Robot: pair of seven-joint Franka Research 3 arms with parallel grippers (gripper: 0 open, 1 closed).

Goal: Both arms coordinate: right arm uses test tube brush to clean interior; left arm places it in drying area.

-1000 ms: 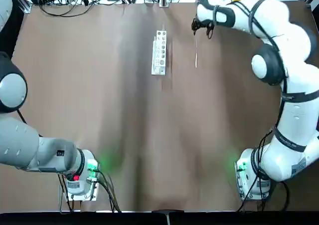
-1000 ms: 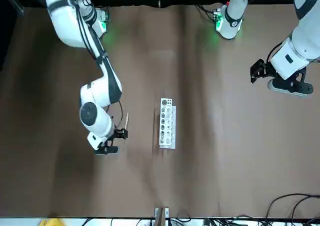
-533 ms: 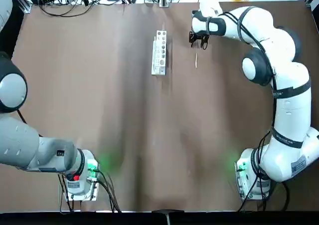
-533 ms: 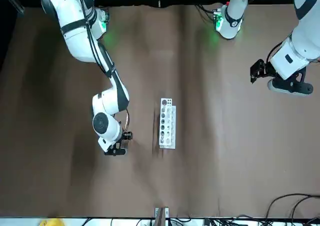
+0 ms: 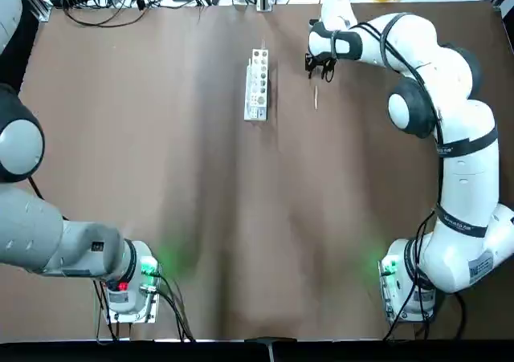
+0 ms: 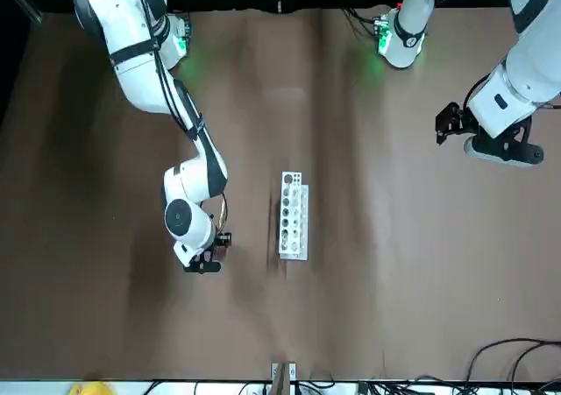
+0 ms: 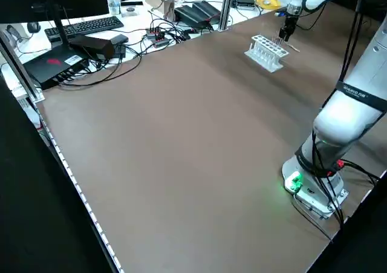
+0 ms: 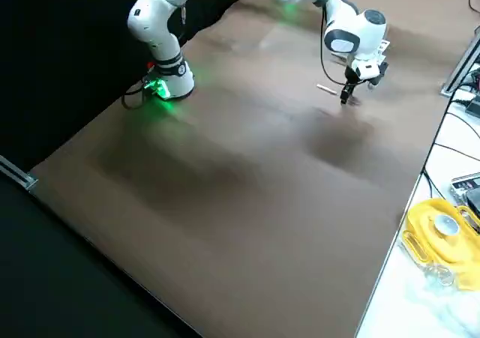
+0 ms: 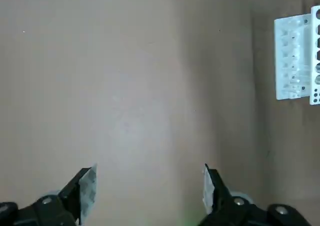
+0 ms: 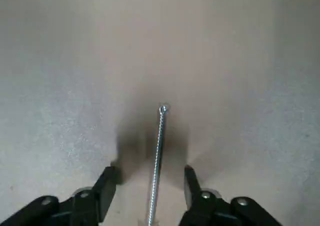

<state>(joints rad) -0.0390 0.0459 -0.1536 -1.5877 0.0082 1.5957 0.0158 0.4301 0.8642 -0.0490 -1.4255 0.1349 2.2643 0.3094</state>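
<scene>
The test tube brush (image 5: 316, 99) lies on the table (image 5: 185, 185), in the half towards the far edge, its length running roughly from that edge to the robot's edge. The right gripper (image 10: 151, 170) hangs above the table near it, fingers partly open and closing, with nothing gripped; the wrist view shows the brush below, between the two fingers' lines. The white rack (image 5: 256, 85) stands to the brush's left, apart from it. Over the table's left side hovers the left gripper (image 9: 150, 167), wide open and empty.
</scene>
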